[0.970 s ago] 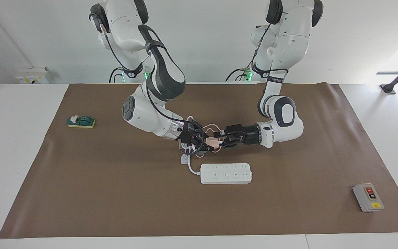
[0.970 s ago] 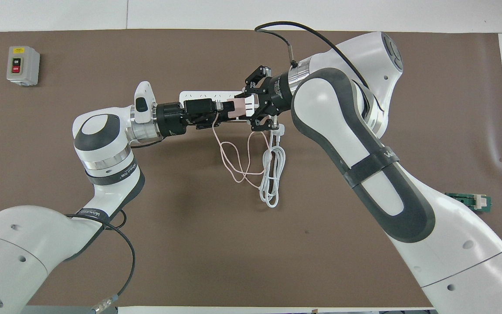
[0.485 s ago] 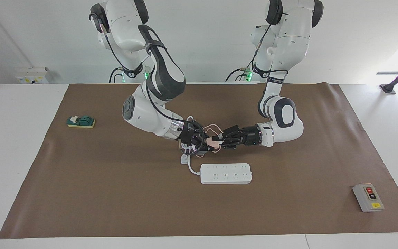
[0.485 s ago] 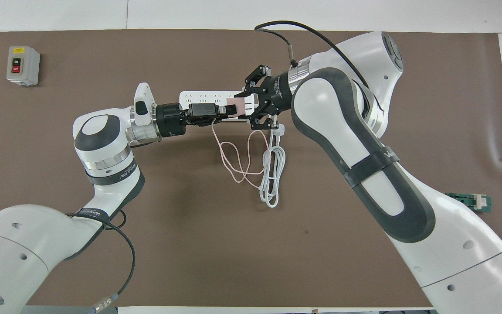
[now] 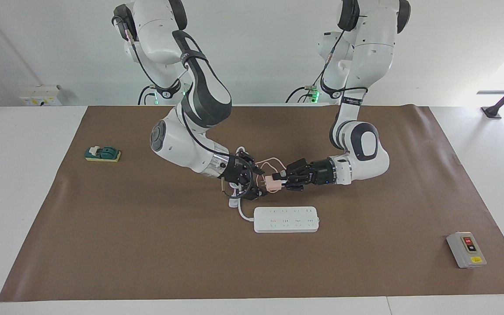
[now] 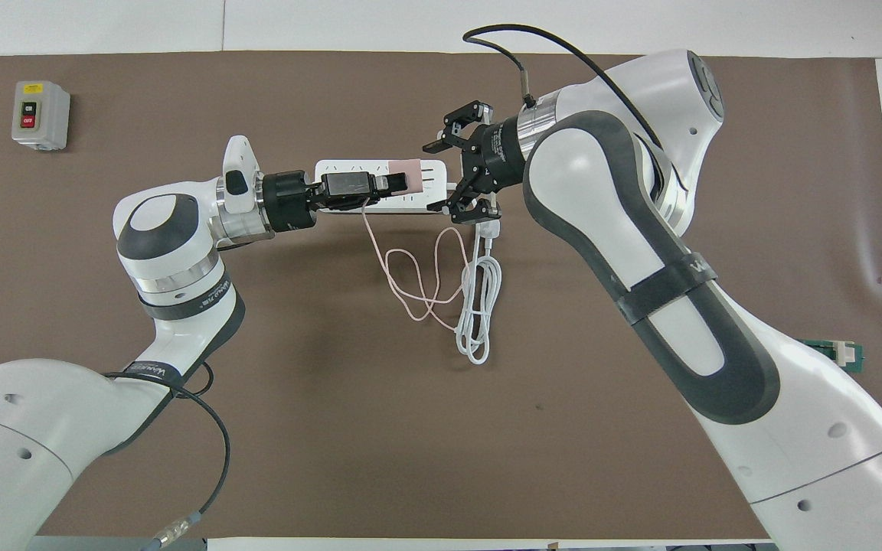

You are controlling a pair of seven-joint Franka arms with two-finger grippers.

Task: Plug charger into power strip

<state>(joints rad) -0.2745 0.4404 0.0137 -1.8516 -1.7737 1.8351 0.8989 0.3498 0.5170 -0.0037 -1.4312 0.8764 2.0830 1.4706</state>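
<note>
The small pink charger [image 5: 273, 183] [image 6: 408, 168] hangs in the air high above the table. My left gripper [image 5: 279, 178] [image 6: 395, 182] is shut on it and holds it alone. Its thin pink cable [image 6: 410, 283] droops in loops onto the mat. My right gripper [image 5: 254, 186] [image 6: 441, 174] stands open a short way off the charger's free face, its fingers spread and touching nothing. The long white power strip [image 5: 286, 219] [image 6: 334, 164] lies flat on the brown mat, sockets up, partly hidden under both grippers in the overhead view.
The strip's thick white cord [image 6: 479, 306] lies coiled nearer the robots, its plug [image 5: 233, 202] under the right gripper. A grey button box [image 5: 466, 250] [image 6: 40, 115] sits toward the left arm's end. A green block [image 5: 102, 154] lies toward the right arm's end.
The left gripper closed on the charger while the right gripper still held it. The right gripper has since opened, let go and drawn back a little.
</note>
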